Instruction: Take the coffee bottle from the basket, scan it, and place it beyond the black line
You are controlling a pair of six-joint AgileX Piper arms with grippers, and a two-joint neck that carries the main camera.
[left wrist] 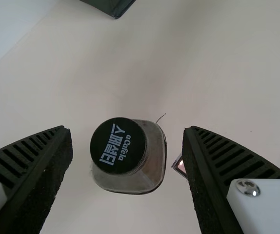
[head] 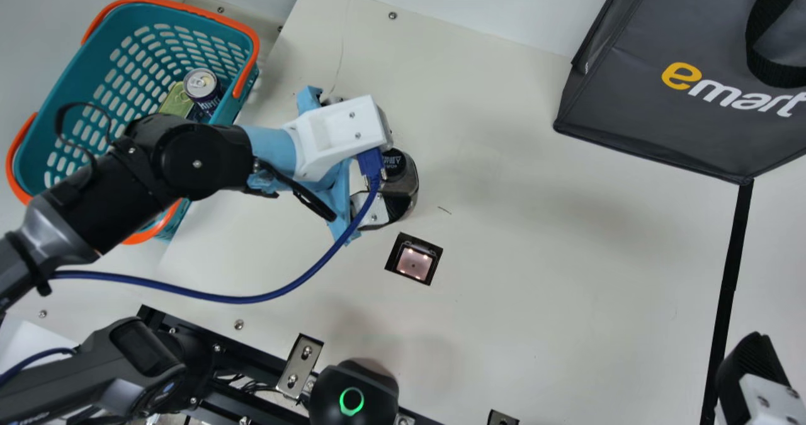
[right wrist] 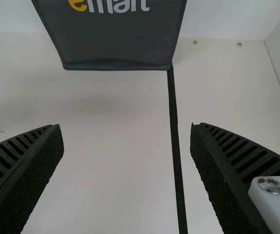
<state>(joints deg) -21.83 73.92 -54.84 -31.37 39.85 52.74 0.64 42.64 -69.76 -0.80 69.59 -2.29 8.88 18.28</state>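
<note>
- Near edge, left of centre: a smooth black dome (head: 352,378) with a glowing green ring sat beside the table I was working by remote.
- Near right: my right gripper (right wrist: 125,126) waited above the tabletop, its coarse ribbed fingers spread wide and holding nothing.
- Left of centre: a square scanner window (head: 414,262), glassy and lit pink inside a black frame, lay set into the matte cream surface.
- Just beyond the window: the coffee bottle (head: 405,189) stood upright on the table, out of the basket, its round, fine-ridged black cap (left wrist: 119,146) topping a glossy, round-cornered square body. My left gripper (left wrist: 127,127) straddled it, fingers well apart, a gap on each side and no grip.
- I judged the scanning step in hand, though I could not tell whether the code had been read. The next move called for backing away from the bottle, leaving it standing by the window.
- Right side: the black line (head: 735,261), a flat strip, ran near to far, the bottle left of it.
- Far left: the basket (head: 53,107), slotted teal plastic with orange handles, held a shiny-topped can (head: 201,85).
- Far right: a creased dark grey bag (head: 636,110) stood.
</note>
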